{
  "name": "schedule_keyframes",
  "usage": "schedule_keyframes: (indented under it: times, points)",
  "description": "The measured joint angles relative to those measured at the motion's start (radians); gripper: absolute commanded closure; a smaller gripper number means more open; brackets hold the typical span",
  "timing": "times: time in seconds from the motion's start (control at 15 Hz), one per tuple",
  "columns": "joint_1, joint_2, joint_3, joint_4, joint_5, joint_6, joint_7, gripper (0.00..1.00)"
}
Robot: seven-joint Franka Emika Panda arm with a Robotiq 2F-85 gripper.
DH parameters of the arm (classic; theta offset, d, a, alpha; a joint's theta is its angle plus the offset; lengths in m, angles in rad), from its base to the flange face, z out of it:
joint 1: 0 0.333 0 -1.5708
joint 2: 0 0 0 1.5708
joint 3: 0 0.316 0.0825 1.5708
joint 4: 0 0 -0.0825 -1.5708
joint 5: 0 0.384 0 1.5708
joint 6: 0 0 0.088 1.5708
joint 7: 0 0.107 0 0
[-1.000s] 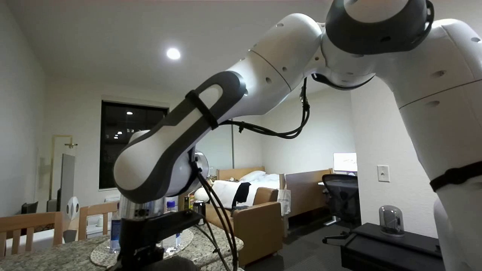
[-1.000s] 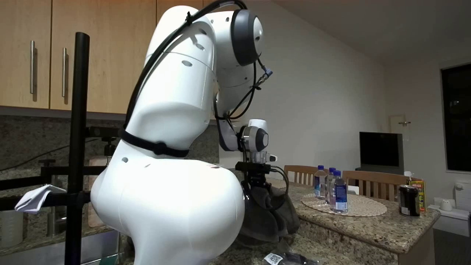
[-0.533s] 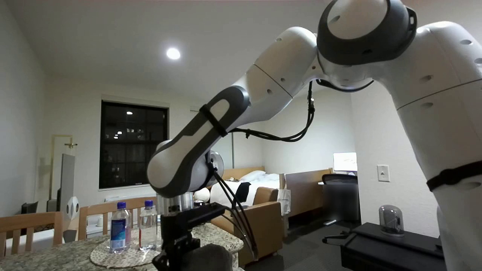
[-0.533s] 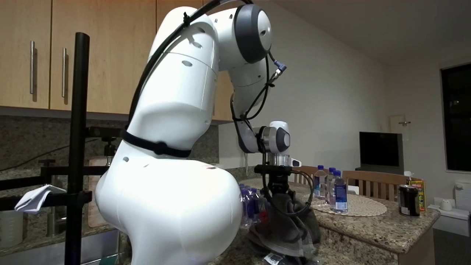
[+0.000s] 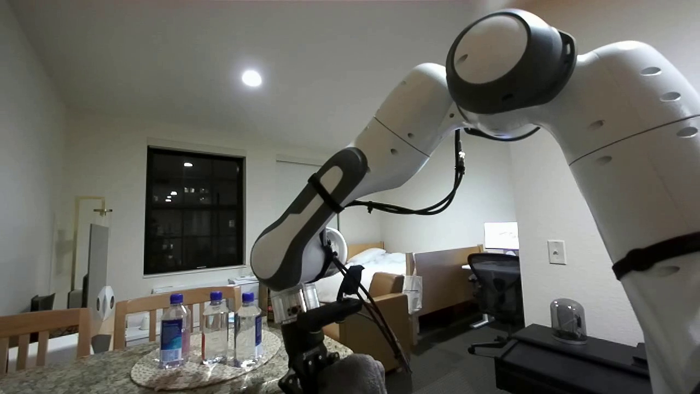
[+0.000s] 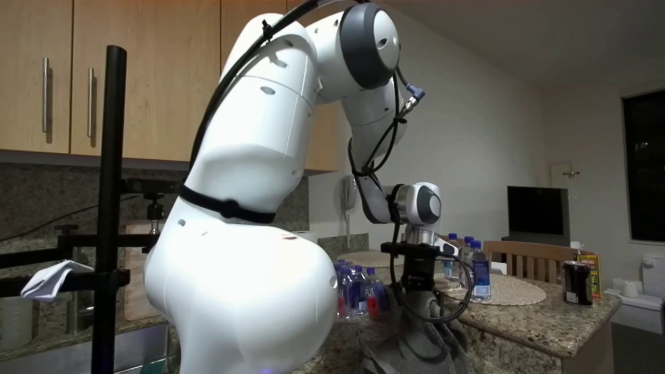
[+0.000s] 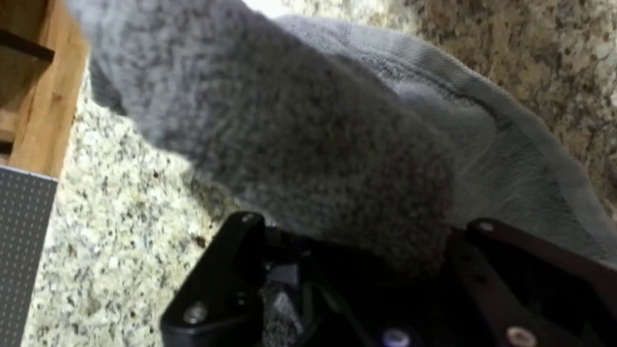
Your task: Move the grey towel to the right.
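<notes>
From the left in an exterior view: wood cabinets (image 6: 145,78) are mounted up high, a black post (image 6: 109,208) is set in front, and a folded white sheet (image 6: 54,280), cloth or paper can't be told, is draped over the post's crossbar (image 6: 85,283). Next, the white arm (image 6: 249,291); much of the view is blocked by it. Right of its base, blue-capped bottles (image 6: 356,288) are clustered on the granite tabletop (image 6: 337,343). Then the pincer (image 6: 420,293), pointed down, clamped on the grey towel (image 6: 415,340); its tips are buried in cloth, so the gap can't be read. Towel is hung from it in loose folds, just right of the bottle cluster, bottom end cropped. In the wrist view it is bunched between the black fingers (image 7: 217,284), with a hemmed edge fanned out to the right over granite; whether tabletop is touched there can't be told. Farther right, on the raised ledge (image 6: 545,322), three water bottles (image 6: 480,272) are stood upright on a round woven mat (image 6: 517,293), the leftmost partly hidden by the arm. A wooden chair (image 6: 535,250) is parked behind, a black screen (image 6: 537,213) beyond it. A dark can (image 6: 576,283) and a yellow box (image 6: 595,270) are placed close together near the ledge's corner; a dark window (image 6: 647,171) is cropped at the edge.
</notes>
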Motion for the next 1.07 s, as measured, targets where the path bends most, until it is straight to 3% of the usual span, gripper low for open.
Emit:
schedule_keyframes:
  times: [0.2,0.47,0.53,0.67,1.07]
  points:
    - [-0.002,0.011,0.001,-0.013,0.019,-0.084,0.000,0.92]
    - [-0.006,0.036,-0.009,-0.042,0.040,-0.097,0.002,0.92]
    - [-0.010,0.050,-0.015,-0.047,0.047,-0.097,0.002,0.64]
    - [-0.020,0.081,-0.023,-0.050,0.054,-0.094,0.002,0.57]
    - [-0.016,0.083,-0.029,-0.047,0.019,0.002,0.003,0.19]
